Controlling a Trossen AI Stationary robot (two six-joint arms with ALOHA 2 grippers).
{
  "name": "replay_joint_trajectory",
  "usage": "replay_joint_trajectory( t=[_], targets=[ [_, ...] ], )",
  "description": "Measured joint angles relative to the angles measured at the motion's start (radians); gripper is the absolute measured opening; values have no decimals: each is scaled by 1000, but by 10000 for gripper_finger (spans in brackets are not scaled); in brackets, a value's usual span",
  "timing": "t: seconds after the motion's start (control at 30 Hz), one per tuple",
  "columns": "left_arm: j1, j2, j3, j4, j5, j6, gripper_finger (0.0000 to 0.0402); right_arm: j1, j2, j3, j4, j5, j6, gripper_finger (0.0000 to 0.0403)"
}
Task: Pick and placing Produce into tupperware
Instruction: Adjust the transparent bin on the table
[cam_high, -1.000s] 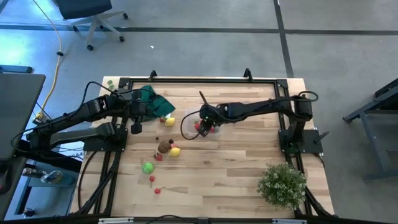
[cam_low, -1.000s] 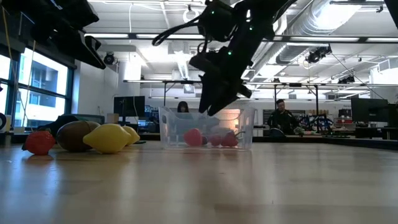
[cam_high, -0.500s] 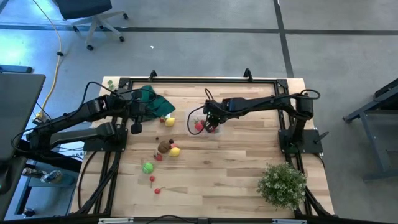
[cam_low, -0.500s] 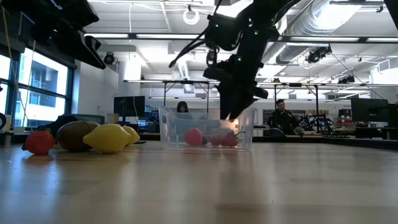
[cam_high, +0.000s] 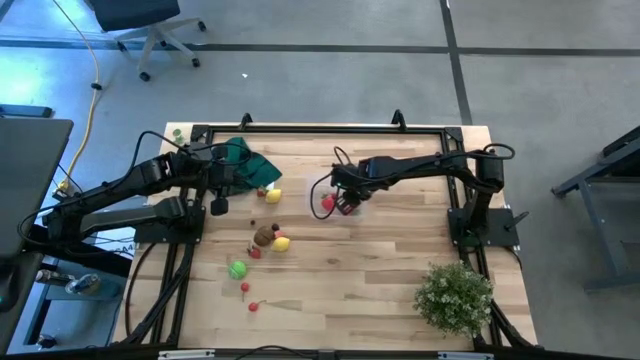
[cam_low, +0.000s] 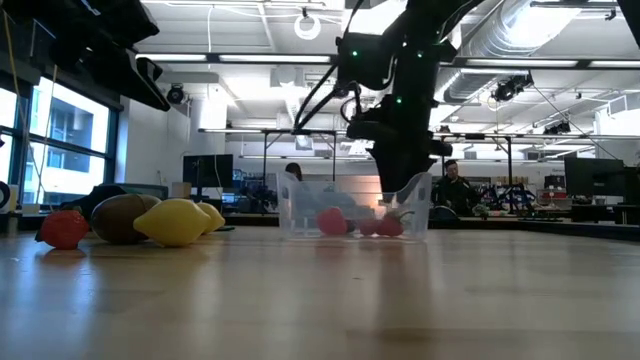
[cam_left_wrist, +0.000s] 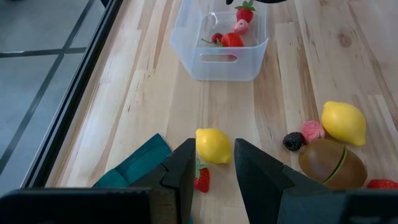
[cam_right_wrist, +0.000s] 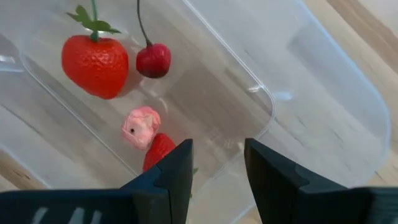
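Note:
The clear tupperware stands on its base mid-table and holds a strawberry, a cherry, a pink piece and a red piece. My right gripper reaches down into the tub's right end, fingers apart. My left gripper hangs open and still above a yellow lemon at the far left. More produce lies loose on the wood: a second lemon, a brown piece and a green piece. My right gripper comes from above, pointing steeply down, into the tupperware at its right end wall. The fingers stand apart just below that wall's rim. Which finger bears on the wall, I cannot tell. The tub stays flat on the table.
A dark green cloth lies at the far left under the left arm. A bushy potted plant stands at the near right corner. Small red pieces lie near the front left. Bare wood stretches between the tub and the plant.
My right gripper has gone toward the table's right edge and lower, tipping more steeply down into the tub. In the last half second the tupperware has slid along the table toward the right edge with it, its produce still inside.

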Motion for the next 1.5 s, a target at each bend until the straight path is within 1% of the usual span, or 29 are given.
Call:
replay_joint_trajectory(
  t=[0.33,0.47,0.63,0.83,0.93,1.0,1.17,1.2,1.27,1.37,1.43,1.5],
  targets=[
    [0,0,0,0,0,0,99,0,-33,-1,-98,21,34,135],
    [0,0,0,0,0,0,99,0,-47,-1,-106,46,31,135],
    [0,0,0,0,0,0,99,0,-54,-1,-87,45,7,135],
    [0,0,0,0,0,0,99,0,-65,-1,-2,22,-24,135],
    [0,0,0,0,0,0,99,0,-112,-1,66,5,-29,135],
    [0,0,0,0,0,0,99,0,-162,-1,113,9,-64,135],
    [0,0,0,0,0,0,99,10,-301,-1,274,53,-217,135],
    [0,0,0,0,0,0,99,16,-323,-1,290,81,-225,135],
    [0,0,0,0,0,0,99,22,-348,1,275,128,-176,135],
    [0,0,0,0,0,0,99,19,-330,-2,186,137,-127,135],
    [0,0,0,0,0,0,99,23,-285,-2,195,132,-148,135],
    [0,0,0,0,0,0,99,40,-228,-2,197,95,-146,135]
  ],
)
